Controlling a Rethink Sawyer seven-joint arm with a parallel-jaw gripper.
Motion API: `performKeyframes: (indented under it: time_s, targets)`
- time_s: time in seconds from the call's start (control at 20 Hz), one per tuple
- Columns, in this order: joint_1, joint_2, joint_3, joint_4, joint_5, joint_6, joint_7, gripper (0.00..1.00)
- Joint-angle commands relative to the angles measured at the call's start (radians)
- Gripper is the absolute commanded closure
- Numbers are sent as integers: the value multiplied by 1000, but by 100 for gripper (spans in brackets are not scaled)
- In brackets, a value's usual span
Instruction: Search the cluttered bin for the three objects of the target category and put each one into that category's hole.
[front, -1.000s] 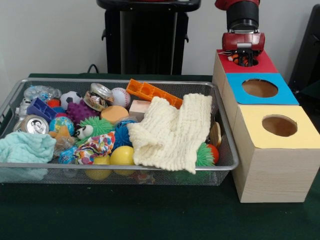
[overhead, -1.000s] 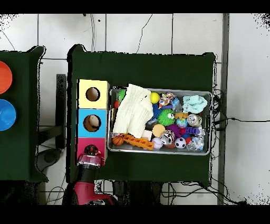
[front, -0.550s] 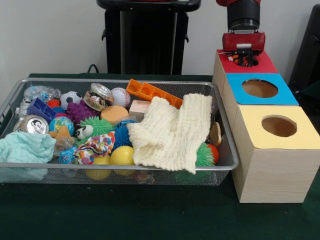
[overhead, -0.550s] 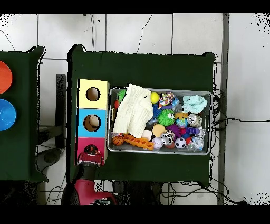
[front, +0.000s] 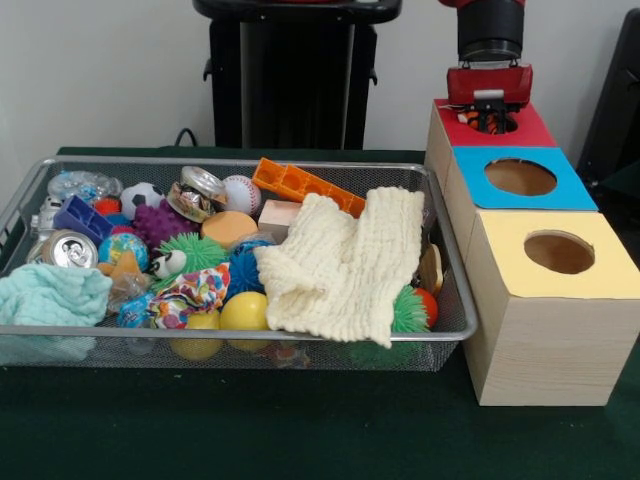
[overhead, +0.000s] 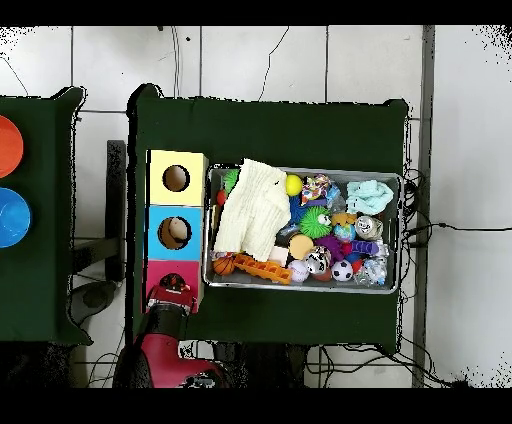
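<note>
The gripper (front: 489, 112) hangs right over the red hole (front: 497, 124), up at 1 o'clock in the front view. A small orange thing (front: 478, 118) shows at the mouth of that hole, just under the gripper. I cannot tell if the fingers are open or closed, or if they have hold of it.

I think the step is the drop into the red hole. To do it well, the gripper should sit straight above the middle of the hole, so the thing falls in and does not catch on the rim. Then the arm should go straight up before it swings over to the bin (front: 250, 330) at 9 o'clock. The big cream cloth (front: 345, 265) covers much of the bin's 3 o'clock side, so more things may hide under it.

The front view shows the gripper low at the hole and the orange bit there. The overhead view shows part of that just past the gripper (overhead: 172, 296), down at 7 o'clock. It looks straight down the blue hole (overhead: 174, 232), where something tan lies inside, and the yellow hole (overhead: 176, 179), which looks dark. It also shows the whole dark green desk (overhead: 300, 135).
</note>
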Motion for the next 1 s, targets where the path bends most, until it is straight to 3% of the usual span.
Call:
performKeyframes:
  time_s: [0.05, 0.2, 0.4, 0.65, 1.0]
  targets:
    - [-51, 142, 87, -82, 67, 316, 149, 100]
    - [-50, 110, 84, -72, 87, 367, 122, 100]
    - [-52, 2, 66, -50, 136, 561, 33, 100]
    - [-54, -121, 24, -46, 125, 751, -9, 100]
    - [-45, -181, -12, -50, 58, 834, 45, 100]
